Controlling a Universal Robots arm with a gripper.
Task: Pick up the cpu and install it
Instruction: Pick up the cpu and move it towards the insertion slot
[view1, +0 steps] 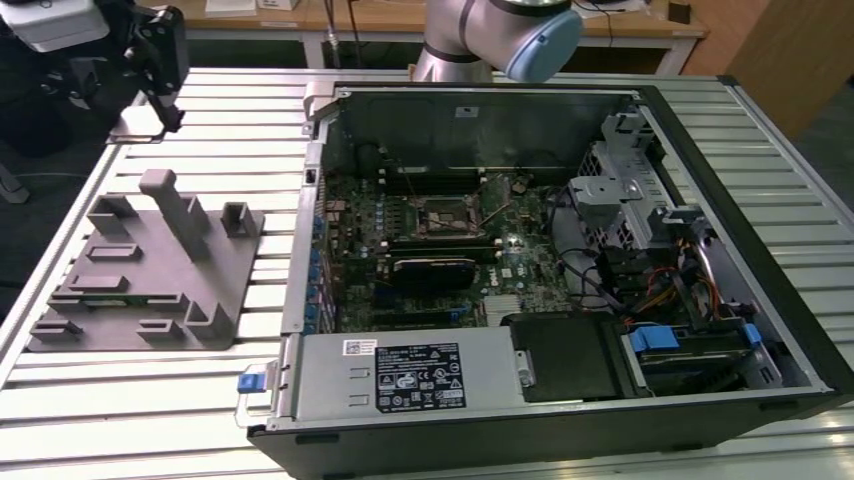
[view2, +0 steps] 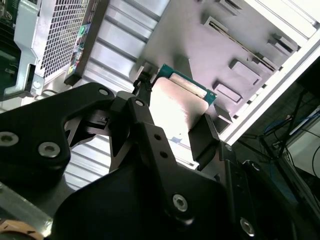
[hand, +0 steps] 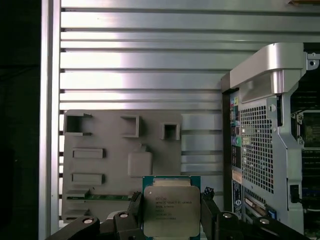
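Cpu (hand: 171, 202), a flat square chip with silvery top and green rim, is sitting pinched between the black gripper's (hand: 172, 215) 2 fingers (hand: 210, 212), apparently lifted above the grey plastic fixture (hand: 110, 150). Pickup looks done; installing into the open computer case (hand: 260, 140) alongside is remaining.

A slatted metal surface (view1: 147, 410) is carrying two items. A grey plastic fixture (view1: 147, 270), with upright posts and recessed pockets, is lying flat toward the exterior view's left. An open black computer case (view1: 481, 125) is lying on its side toward the exterior view's right, with its interior facing up. The two are sitting near each other but apart, and a strip of bare slats is showing between them.
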